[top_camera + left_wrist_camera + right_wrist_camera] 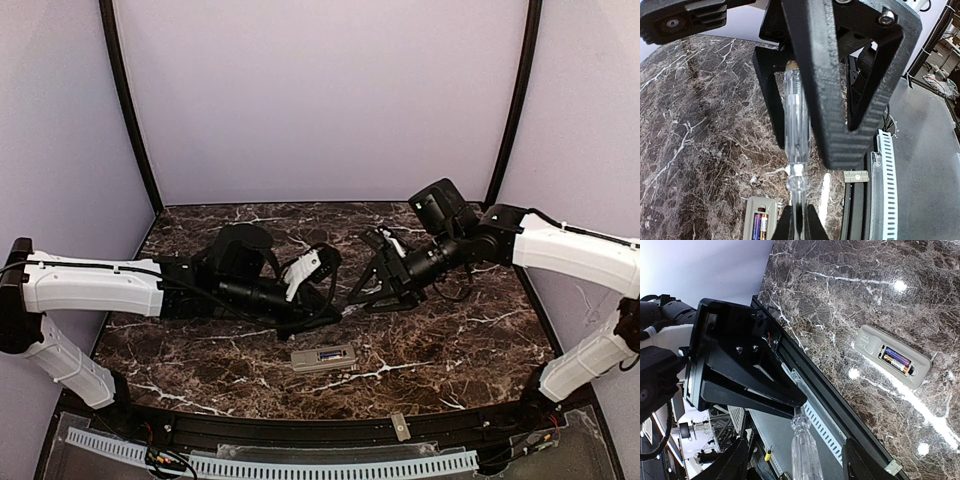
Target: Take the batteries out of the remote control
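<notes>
The remote control point(323, 358) lies back up on the marble near the front middle, its recess open with two batteries point(329, 356) inside. It also shows in the left wrist view point(754, 210) and in the right wrist view point(870, 342), with the batteries point(897, 360) in the recess. My left gripper point(796, 226) is shut on the thin end of a clear-handled screwdriver point(794, 125), held above the table behind the remote. My right gripper point(799, 460) is open, its fingers wide on either side of the clear handle point(805, 452). The two grippers point(335, 312) point(368, 292) meet mid-table.
A small flat grey cover piece point(400, 427) lies on the black front rail; it also shows in the left wrist view point(856, 176). A white slotted strip point(300, 466) runs along the near edge. Purple walls enclose the marble table point(470, 340).
</notes>
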Motion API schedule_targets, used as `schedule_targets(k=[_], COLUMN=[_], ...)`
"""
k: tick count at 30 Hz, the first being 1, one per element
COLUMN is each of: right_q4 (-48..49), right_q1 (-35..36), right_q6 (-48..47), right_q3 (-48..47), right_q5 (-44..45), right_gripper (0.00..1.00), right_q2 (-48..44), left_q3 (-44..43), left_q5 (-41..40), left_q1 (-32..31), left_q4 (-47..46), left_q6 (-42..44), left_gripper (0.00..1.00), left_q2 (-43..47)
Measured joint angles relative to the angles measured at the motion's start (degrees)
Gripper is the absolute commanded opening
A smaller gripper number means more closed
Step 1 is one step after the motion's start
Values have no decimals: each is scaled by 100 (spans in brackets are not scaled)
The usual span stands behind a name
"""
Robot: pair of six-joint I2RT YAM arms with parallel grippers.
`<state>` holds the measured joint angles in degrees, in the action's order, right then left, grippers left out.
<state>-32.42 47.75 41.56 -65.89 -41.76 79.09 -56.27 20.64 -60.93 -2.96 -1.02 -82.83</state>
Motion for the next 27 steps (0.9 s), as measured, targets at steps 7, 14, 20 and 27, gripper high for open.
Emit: schedule_targets(k=[7,14,20,27], right_q4=[-17,-11,-2,26], right_q1=[105,146,162,188], right_q6=[37,44,33,33], right_q3=[-50,-98,-98,-98], right_q5=[114,173,177,175], right_gripper=[54,45,42,37], right_q2=[116,153,210,245], left_q3=[-4,-7,-7,-7], left_q5=[7,4,-2,-4], left_q1=[-15,-33,-37,-37], left_q4=[0,-2,-2,-2], left_q6=[0,0,0,0], left_gripper=[0,0,0,0], left_q2=[-9,-74,-85,-85])
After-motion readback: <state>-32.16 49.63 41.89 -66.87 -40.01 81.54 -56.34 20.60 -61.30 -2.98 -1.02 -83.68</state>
